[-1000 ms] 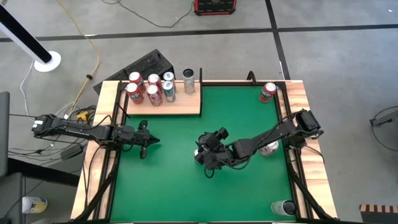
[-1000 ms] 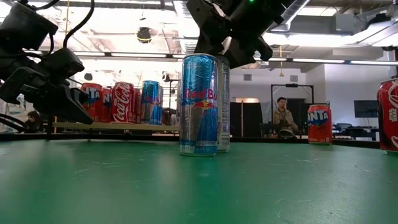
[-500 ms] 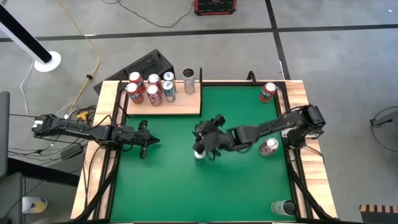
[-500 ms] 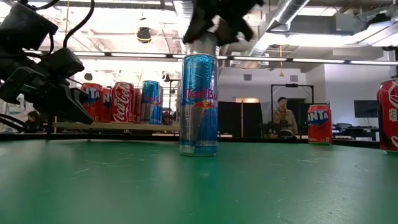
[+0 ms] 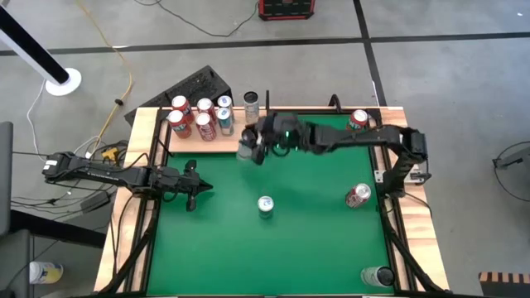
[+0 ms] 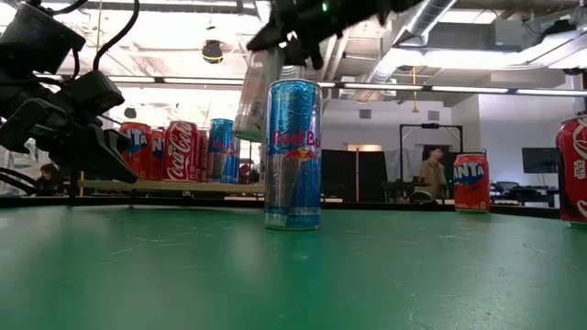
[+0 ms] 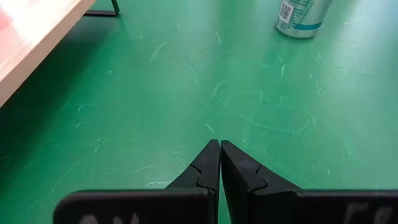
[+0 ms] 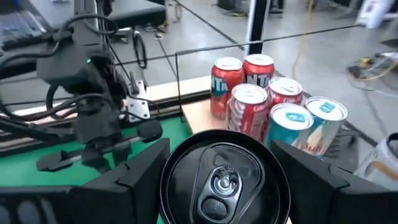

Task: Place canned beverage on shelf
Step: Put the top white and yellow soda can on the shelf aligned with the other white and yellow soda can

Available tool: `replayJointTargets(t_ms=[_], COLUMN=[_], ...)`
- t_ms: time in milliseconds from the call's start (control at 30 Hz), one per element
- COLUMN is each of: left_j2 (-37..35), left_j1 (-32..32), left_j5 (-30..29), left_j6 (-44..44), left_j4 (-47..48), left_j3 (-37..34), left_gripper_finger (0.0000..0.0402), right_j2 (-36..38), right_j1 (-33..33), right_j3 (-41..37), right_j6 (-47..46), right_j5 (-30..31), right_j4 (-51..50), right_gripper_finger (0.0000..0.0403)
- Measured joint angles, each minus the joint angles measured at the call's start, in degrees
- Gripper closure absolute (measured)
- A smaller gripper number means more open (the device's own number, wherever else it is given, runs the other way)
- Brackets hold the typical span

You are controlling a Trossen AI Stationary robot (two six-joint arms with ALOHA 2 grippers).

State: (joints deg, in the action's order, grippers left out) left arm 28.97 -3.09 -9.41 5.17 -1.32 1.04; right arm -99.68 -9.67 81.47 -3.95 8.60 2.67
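Now silver can [image 5: 247, 146] clamped in right pincer [image 5: 257, 146], above shelf [image 5: 248, 141] edge.

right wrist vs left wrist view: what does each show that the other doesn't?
Right wrist only: the right gripper holding a silver can, seen lid-on between its fingers, the cluster of cans on the shelf, and the left arm beyond. Left wrist only: the left gripper, fingers shut and empty, pointing toward the Red Bull can. Both: green felt and the shelf's pale wood.

held can [image 6: 252, 96]: motion-blurred, label unreadable | right tool [image 6: 303, 23]: cut by top edge in low view
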Motion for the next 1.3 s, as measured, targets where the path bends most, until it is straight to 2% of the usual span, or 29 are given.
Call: replayJointTargets(t_ms=[67, 233, 467, 1100, 1300], left_j2=[0.0, 0.0, 0.0, 0.0, 0.0], left_j1=[0.0, 0.0, 0.0, 0.0, 0.0], left_j5=[0.0, 0.0, 0.0, 0.0, 0.0], left_j6=[0.0, 0.0, 0.0, 0.0, 0.0], left_j4=[0.0, 0.0, 0.0, 0.0, 0.0], left_j3=[0.0, 0.0, 0.0, 0.0, 0.0], left_gripper_finger=[0.0402, 0.0402, 0.0402, 0.0402, 0.0402], right_j2=[0.0, 0.0, -4.7, -11.3, -11.3], right_j1=[-3.1, -8.3, -10.9, -14.0, -14.2], right_j3=[0.0, 0.0, 0.0, 5.5, 5.7], right_j6=[1.2, 6.8, 9.9, 13.7, 13.2], right_j5=[-3.3, -7.2, -14.1, -17.7, -17.7], right_j4=[-0.3, 0.1, 4.3, -1.5, -1.4], right_gripper_finger=[0.0125, 0.0125, 0.0125, 0.0124, 0.0067])
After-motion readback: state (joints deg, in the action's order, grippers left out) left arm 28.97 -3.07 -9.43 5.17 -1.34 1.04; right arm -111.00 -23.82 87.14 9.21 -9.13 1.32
